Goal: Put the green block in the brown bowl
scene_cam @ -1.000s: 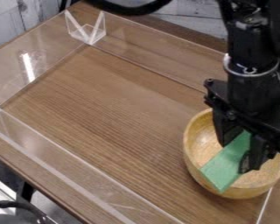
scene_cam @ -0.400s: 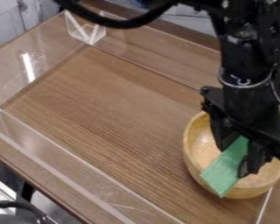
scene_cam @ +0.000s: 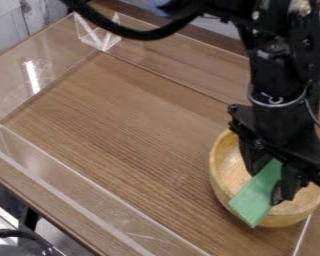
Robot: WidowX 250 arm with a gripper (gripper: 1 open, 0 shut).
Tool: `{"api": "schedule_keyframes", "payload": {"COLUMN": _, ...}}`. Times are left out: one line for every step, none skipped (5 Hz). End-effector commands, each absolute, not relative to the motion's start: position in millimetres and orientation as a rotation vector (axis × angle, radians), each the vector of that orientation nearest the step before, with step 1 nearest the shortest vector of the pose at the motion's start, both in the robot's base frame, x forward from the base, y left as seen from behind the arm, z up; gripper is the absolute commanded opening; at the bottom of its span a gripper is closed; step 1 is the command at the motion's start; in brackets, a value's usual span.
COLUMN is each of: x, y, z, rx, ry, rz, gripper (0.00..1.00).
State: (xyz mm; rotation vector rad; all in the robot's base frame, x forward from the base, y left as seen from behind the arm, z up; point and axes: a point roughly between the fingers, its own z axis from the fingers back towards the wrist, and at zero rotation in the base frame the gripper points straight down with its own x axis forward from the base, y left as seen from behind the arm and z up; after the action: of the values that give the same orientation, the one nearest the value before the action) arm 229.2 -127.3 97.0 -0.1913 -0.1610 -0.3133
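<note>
The brown bowl [scene_cam: 227, 172], a round light wooden bowl with thick walls, sits at the right front of the table. My black gripper [scene_cam: 282, 175] points down into it and is shut on the green block [scene_cam: 260, 194]. The block is a flat bright green bar, tilted, with its lower end over the bowl's near rim and its upper end hidden between the fingers [scene_cam: 304, 174]. Much of the bowl's inside is covered by the gripper and the block.
A wooden table top [scene_cam: 123, 120] is ringed by low clear plastic walls [scene_cam: 43, 160]. A clear folded plastic stand [scene_cam: 99, 36] stands at the back left. The table's front right corner is out of view.
The gripper and green block have sunk very slightly into the bowl; otherwise nothing has visibly changed.
</note>
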Motion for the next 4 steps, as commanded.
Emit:
{"api": "schedule_keyframes", "payload": {"x": 237.3, "y": -127.1, "z": 102.7, "rx": -0.205, "ry": -0.197, "rz": -0.300, "gripper": 0.00}}
{"api": "schedule_keyframes", "payload": {"x": 239.6, "y": -126.5, "z": 99.3, "rx": -0.209, "ry": -0.195, "rz": -0.294, "gripper": 0.00}}
{"api": "schedule_keyframes", "payload": {"x": 241.7, "y": -126.0, "z": 95.9, "rx": -0.212, "ry": -0.191, "rz": -0.288, "gripper": 0.00}}
{"api": "schedule_keyframes", "payload": {"x": 243.5, "y": -125.9, "z": 92.8, "rx": -0.215, "ry": -0.187, "rz": -0.281, "gripper": 0.00}}
